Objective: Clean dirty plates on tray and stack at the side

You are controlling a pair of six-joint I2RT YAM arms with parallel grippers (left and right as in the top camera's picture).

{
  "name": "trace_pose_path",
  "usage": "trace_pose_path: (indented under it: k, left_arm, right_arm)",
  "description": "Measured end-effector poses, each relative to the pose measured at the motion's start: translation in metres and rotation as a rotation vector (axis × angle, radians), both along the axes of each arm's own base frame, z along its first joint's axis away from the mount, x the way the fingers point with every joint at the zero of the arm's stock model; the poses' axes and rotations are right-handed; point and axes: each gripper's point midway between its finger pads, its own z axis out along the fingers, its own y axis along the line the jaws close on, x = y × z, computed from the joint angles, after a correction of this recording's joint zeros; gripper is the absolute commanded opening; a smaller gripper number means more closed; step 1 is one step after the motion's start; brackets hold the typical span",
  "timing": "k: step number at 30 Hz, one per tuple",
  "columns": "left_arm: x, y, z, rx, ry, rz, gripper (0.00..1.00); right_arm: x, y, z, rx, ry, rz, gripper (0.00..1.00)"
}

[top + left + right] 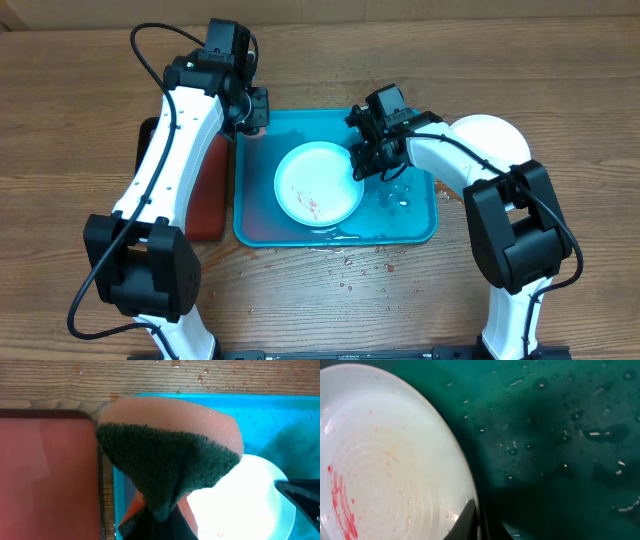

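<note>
Right gripper (362, 160) is being pinched shut on the rim of the white plate (318, 183) lying in the blue tray (420, 228), while a sponge (170, 460) is being squeezed by the left gripper (250, 112); red smears (342, 505) are showing, so scrubbing and stacking are judged undone.

The overhead view looks straight down on the brown wooden worktop (80, 80) from well above, taking in both arms and the whole large turquoise-blue rectangular plastic tray (420, 225). The left wrist view looks down from close above the tray's far left corner, towards the worktop's far edge; an orange sponge with a dark green scouring face (165, 465) fills its middle. The right wrist view sits very near the tray's wet floor, facing steeply down. All three share the round shallow white plastic plate (318, 183).
</note>
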Motion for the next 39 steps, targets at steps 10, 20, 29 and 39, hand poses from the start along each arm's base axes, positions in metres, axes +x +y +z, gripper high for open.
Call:
trace_pose_path:
  k: [10,20,29,39]
  left_arm:
    - [0.001,0.000,0.000,-0.002,-0.002,0.003,0.04]
    - [-0.010,-0.012,-0.021,-0.011,0.037,-0.021,0.04]
    - [-0.023,-0.058,-0.058,-0.053,0.038,-0.128,0.04]
    - [-0.037,-0.059,-0.092,-0.047,0.058,-0.158,0.04]
  right_arm:
    - [-0.011,-0.012,0.001,-0.012,0.219,-0.427,0.04]
    - [-0.014,-0.005,-0.001,0.032,0.305,-0.669,0.04]
    - [-0.015,-0.004,-0.002,0.039,0.318,-0.694,0.04]
    - [-0.023,0.011,-0.002,0.026,0.314,-0.665,0.04]
